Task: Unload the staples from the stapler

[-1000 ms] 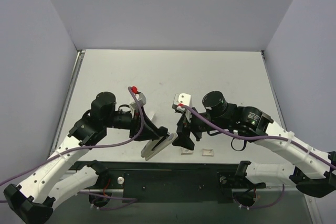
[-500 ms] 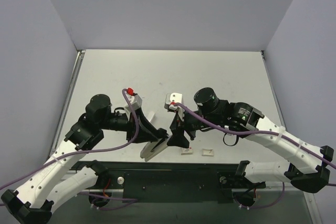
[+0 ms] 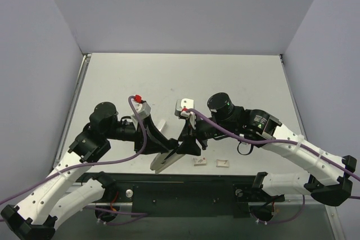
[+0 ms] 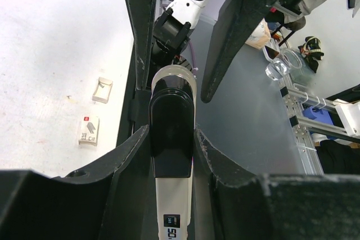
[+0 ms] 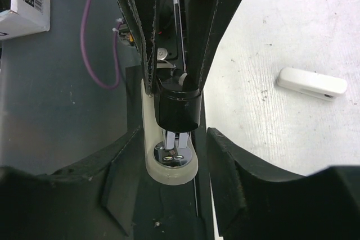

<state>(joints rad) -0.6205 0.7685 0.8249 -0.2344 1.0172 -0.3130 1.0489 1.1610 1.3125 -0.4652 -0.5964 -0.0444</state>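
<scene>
My left gripper (image 3: 167, 151) is shut on the stapler (image 3: 163, 161), a white bar held tilted high above the table's near edge. In the left wrist view the stapler (image 4: 172, 139) sits tight between my fingers (image 4: 209, 158), black end up. My right gripper (image 3: 188, 145) is open, its jaws on either side of the stapler's front end with a gap on each side. In the right wrist view (image 5: 174, 139) I see the black head (image 5: 177, 111) and the silver anvil plate (image 5: 172, 154). No loose staples show.
Two small white cards (image 3: 200, 162) (image 3: 223, 163) lie near the front edge, right of the grippers. A slim white bar-shaped piece (image 3: 160, 126) lies on the table behind the left gripper, also in the right wrist view (image 5: 311, 81). The black base rail runs below.
My right gripper has moved left and closer, and its open jaws now straddle the stapler's front end. The left arm has shifted slightly left, still holding the stapler.
</scene>
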